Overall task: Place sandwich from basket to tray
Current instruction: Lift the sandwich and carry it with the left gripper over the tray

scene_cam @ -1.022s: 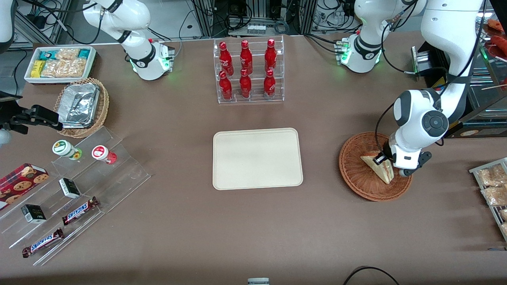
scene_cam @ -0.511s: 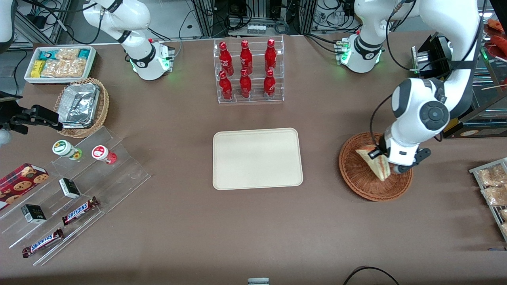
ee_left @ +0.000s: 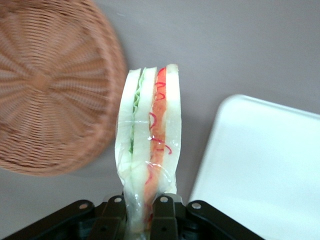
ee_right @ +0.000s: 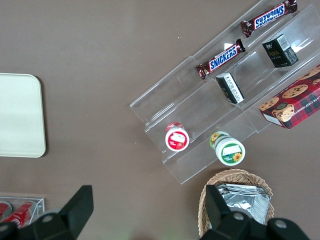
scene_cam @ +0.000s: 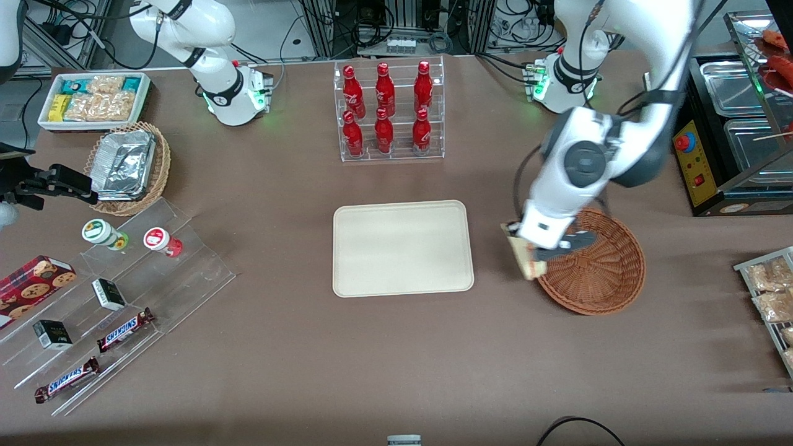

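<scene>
Gripper [scene_cam: 534,253] clamps the wrapped triangular white-bread sandwich [ee_left: 149,150] in the air between the round reddish-brown wicker basket [scene_cam: 598,272] and the flat cream rectangular tray [scene_cam: 401,248]; both hold nothing.

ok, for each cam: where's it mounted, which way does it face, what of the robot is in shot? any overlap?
Front: high, looking down on the table; both arms show, gripper carrying the sandwich between basket and tray.
Left wrist: on the working arm, looking down past its fingers clamping the sandwich; basket and tray beneath.
Right wrist: on the parked arm, facing down at the snack shelves; its own fingers show.
Shared: all see the tray.
</scene>
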Controlling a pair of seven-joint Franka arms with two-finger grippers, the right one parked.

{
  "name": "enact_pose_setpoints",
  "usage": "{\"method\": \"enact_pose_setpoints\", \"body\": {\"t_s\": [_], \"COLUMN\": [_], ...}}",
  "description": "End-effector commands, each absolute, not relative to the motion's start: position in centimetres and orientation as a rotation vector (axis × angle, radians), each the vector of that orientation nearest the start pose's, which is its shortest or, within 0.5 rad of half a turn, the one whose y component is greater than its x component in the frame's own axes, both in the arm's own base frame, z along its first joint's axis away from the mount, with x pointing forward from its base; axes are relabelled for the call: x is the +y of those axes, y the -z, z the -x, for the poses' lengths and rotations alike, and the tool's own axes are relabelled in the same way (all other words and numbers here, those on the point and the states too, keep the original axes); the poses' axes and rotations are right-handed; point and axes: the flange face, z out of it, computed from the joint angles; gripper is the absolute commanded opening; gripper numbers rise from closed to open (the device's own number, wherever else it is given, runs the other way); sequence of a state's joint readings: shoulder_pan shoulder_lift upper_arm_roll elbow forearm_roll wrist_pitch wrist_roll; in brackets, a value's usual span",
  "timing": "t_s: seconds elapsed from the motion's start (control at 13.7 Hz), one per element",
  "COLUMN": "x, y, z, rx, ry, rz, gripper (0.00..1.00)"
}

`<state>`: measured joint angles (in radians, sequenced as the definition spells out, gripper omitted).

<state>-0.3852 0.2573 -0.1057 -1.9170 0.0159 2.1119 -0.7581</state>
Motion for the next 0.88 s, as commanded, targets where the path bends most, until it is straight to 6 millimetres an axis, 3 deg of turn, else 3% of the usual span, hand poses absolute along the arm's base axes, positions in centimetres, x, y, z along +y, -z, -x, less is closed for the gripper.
{"method": "enact_pose_setpoints", "body": {"t_s": [0.0,0.29,0.51,0.8], "x": [-35.6,-43.7,-48.5,-52.2], "y": [-34.9,-32.6,-30.4,-28.0], "z": [-53.7,-52.6,-51.5,-50.6], "rx": [-0.303,-0.134,-0.035,-0.027], "ry": [-0.086,-0.077,-0.083,-0.15], "rz": [3.11,3.14,3.151,3.163], "gripper": [0.0,0.0,0.0,0.0]}}
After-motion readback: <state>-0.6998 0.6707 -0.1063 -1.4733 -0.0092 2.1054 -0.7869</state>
